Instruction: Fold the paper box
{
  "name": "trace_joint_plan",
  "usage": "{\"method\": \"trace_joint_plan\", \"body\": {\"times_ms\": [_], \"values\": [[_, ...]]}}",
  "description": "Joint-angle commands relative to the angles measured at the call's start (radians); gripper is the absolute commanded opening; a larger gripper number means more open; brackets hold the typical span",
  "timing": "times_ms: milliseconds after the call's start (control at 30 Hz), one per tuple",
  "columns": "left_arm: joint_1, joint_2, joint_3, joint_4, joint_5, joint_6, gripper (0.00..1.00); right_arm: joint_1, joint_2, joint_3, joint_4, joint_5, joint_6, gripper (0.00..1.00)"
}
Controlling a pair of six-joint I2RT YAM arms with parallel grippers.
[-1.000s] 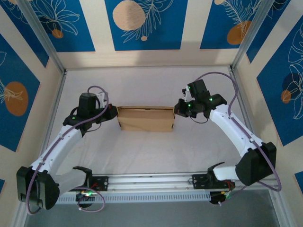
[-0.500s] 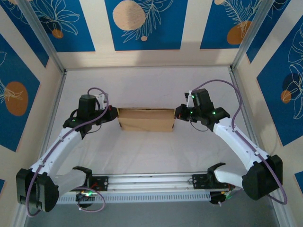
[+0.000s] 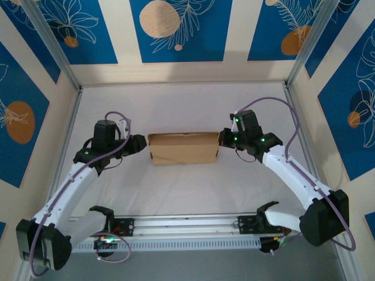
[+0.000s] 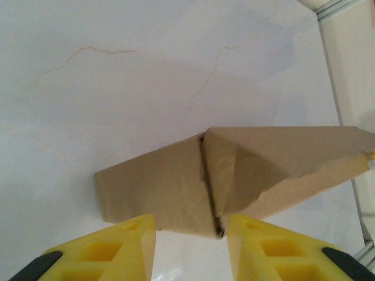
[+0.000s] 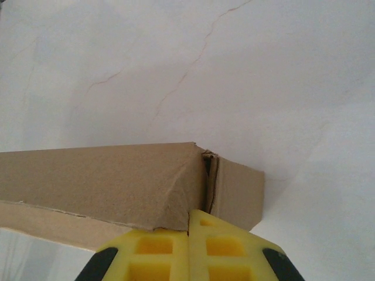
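The paper box (image 3: pixel 183 147) is a tall, narrow brown cardboard box standing on the white table (image 3: pixel 187 187) between my two arms. My left gripper (image 3: pixel 142 143) sits just off its left end. In the left wrist view its yellow fingers (image 4: pixel 132 246) are spread, the box's end face (image 4: pixel 170 187) lies just ahead of the tips, and nothing is between them. My right gripper (image 3: pixel 222 139) is at the box's right end. There its fingers (image 5: pixel 188 225) are pressed together, tips against the box's corner (image 5: pixel 176 187) beside the folded end flap (image 5: pixel 234 190).
An aluminium rail (image 3: pixel 187 225) runs along the near edge between the arm bases. Metal frame posts (image 3: pixel 73 88) and patterned walls close in the table on the left, back and right. White cloth lies open behind and in front of the box.
My left gripper has opened and drawn back a little to the left off the box's end. My right gripper stayed at the box's right end, and the box slid slightly right.
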Motion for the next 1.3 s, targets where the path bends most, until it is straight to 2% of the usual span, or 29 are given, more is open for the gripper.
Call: {"method": "trace_joint_plan", "body": {"times_ms": [0, 167, 300, 433, 733, 967, 1267], "values": [[0.021, -0.04, 0.045, -0.011, 0.025, -0.027, 0.34, 0.0, 0.015, -0.029, -0.139, 0.074, -0.007, 0.03], [0.021, -0.025, 0.042, 0.039, 0.045, -0.087, 0.32, 0.009, 0.014, -0.026, -0.141, 0.076, -0.009, 0.03], [0.021, 0.021, 0.053, 0.078, 0.068, -0.142, 0.44, 0.021, 0.009, -0.02, -0.151, 0.083, -0.009, 0.03], [0.021, 0.023, 0.068, 0.11, 0.064, -0.182, 0.5, 0.036, -0.001, -0.011, -0.154, 0.09, -0.006, 0.03], [0.021, 0.035, 0.114, 0.114, 0.033, -0.188, 0.51, 0.086, -0.005, 0.002, -0.153, 0.123, 0.005, 0.04], [0.015, 0.08, 0.088, 0.186, 0.109, -0.279, 0.51, 0.108, 0.003, 0.018, -0.161, 0.141, 0.02, 0.04], [-0.01, 0.013, 0.006, 0.142, 0.058, -0.284, 0.41, 0.147, 0.014, 0.029, -0.163, 0.189, 0.045, 0.04]]}}
